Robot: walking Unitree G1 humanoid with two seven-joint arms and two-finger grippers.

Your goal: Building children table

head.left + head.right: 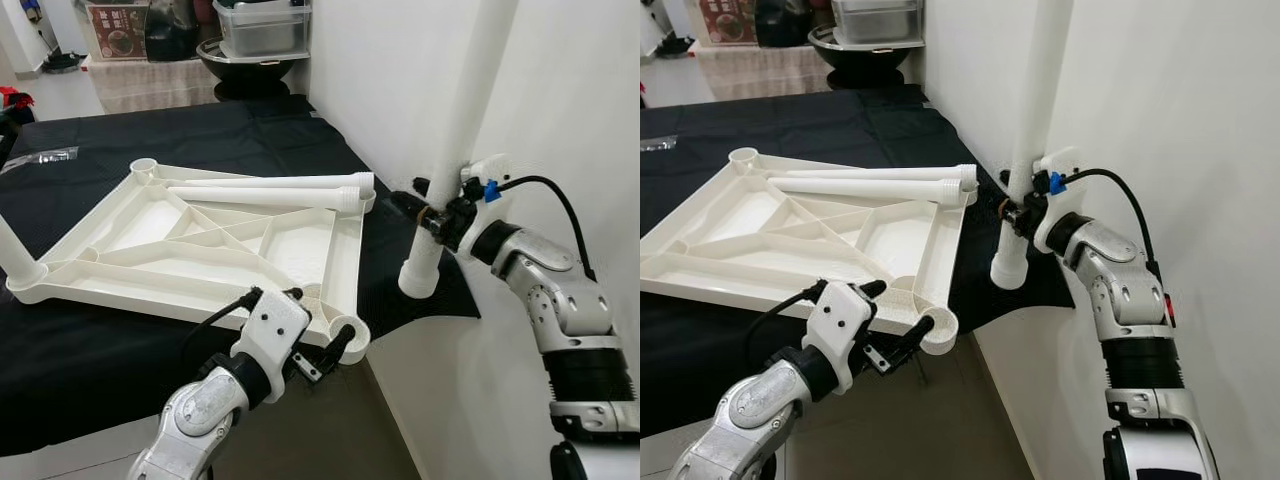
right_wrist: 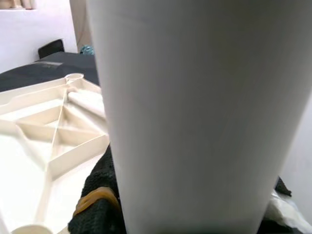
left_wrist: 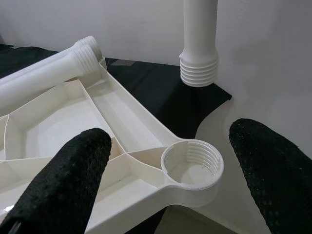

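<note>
My right gripper point(image 1: 436, 217) has its fingers clamped around a white leg point(image 1: 455, 150), held upright beside the surface's point(image 1: 120, 350) edge. My left gripper point(image 1: 315, 340) has fingers point(image 3: 63, 185) spread on either side of the tabletop's point(image 1: 200, 245) near corner socket point(image 3: 192, 163). Two more legs point(image 1: 270, 190) lie on the tabletop beyond them.

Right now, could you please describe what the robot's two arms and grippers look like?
Both arms are silver, segmented metal with rounded joints and black bands between segments. The left gripper has a white housing, black textured fingers and a thin black cable along the wrist. The right gripper has a white housing with a blue connector and a black cable looping back to the forearm.
</note>
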